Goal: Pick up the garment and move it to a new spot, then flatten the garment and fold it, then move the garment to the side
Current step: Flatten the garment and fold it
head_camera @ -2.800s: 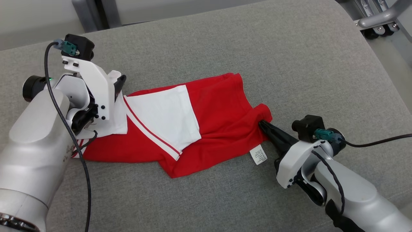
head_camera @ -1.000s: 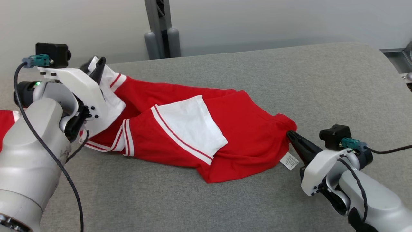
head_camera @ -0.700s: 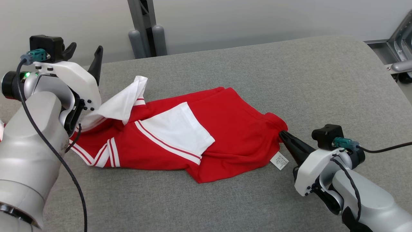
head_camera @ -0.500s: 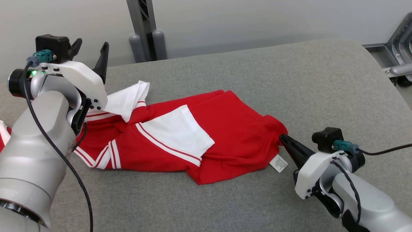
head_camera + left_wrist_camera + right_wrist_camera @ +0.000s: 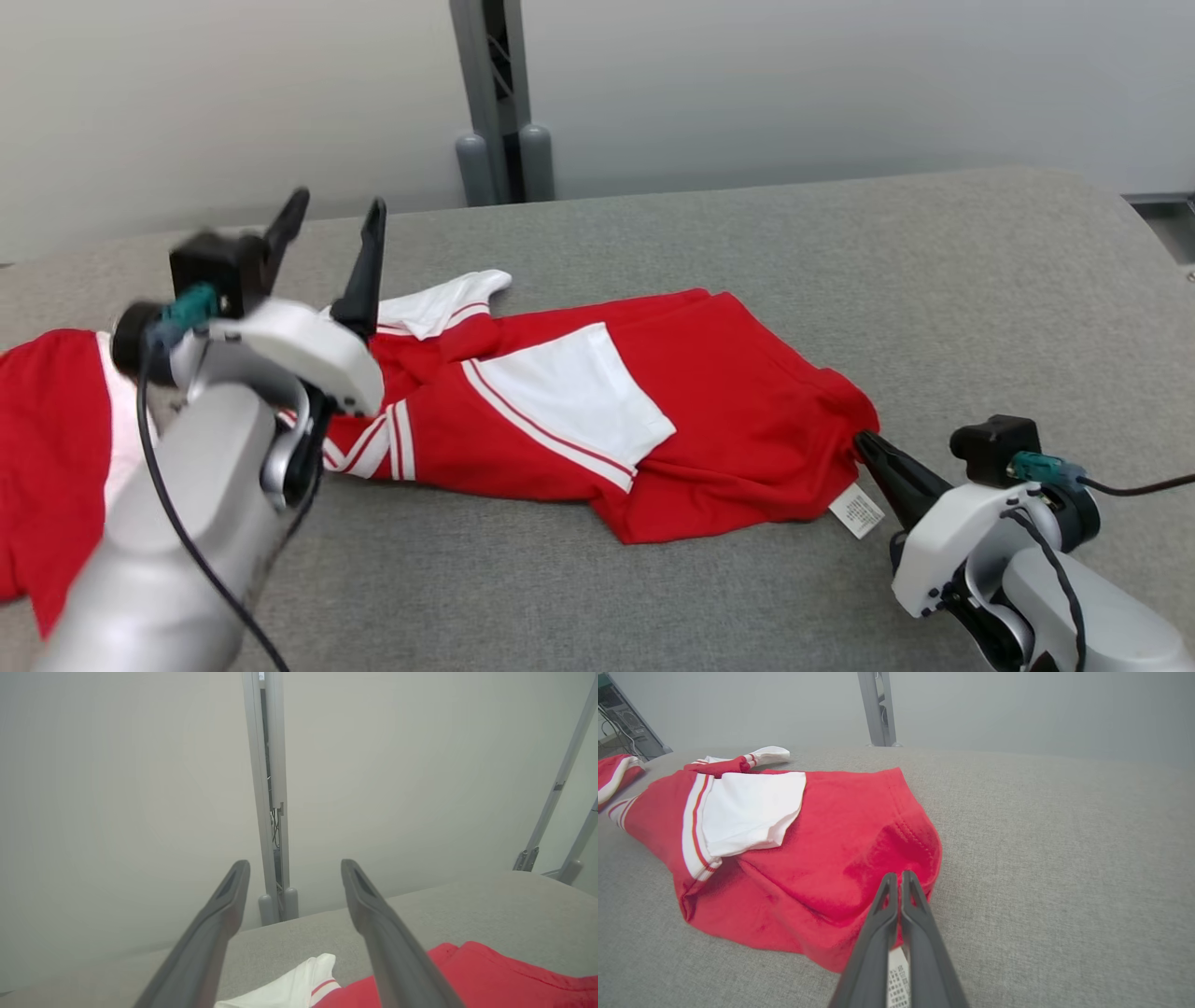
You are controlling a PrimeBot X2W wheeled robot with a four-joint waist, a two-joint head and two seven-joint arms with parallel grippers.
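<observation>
Release on the left side is the change. Left of the grey post [image 5: 495,93] and nearer the robot, the left gripper [image 5: 338,198] stands with its fingers spread wide and nothing between them. A second ago it was pinched on the white sleeve [image 5: 448,297] and holding it up. That sleeve has now dropped onto the grey pad [image 5: 840,243] and lies just beyond the open fingers. The left wrist view shows the same: fingertips apart against the wall, the sleeve lying below them. Far left of the post, a second red piece [image 5: 47,420] lies on the pad, partly behind the forearm.

In front of the post, the garment [image 5: 728,392] lies stretched lengthwise on the pad, rumpled, with a white panel folded over its middle.

Right of the post and low, the right gripper [image 5: 864,439] remains closed on the garment's hem corner, the care label [image 5: 856,511] just beside its tips.

Judgement: the carry to a new spot looks finished at the left end. Flattening comes next, since the sleeve end is bunched and the body is creased. The right grip probably needs to let go or pull the cloth taut first.
</observation>
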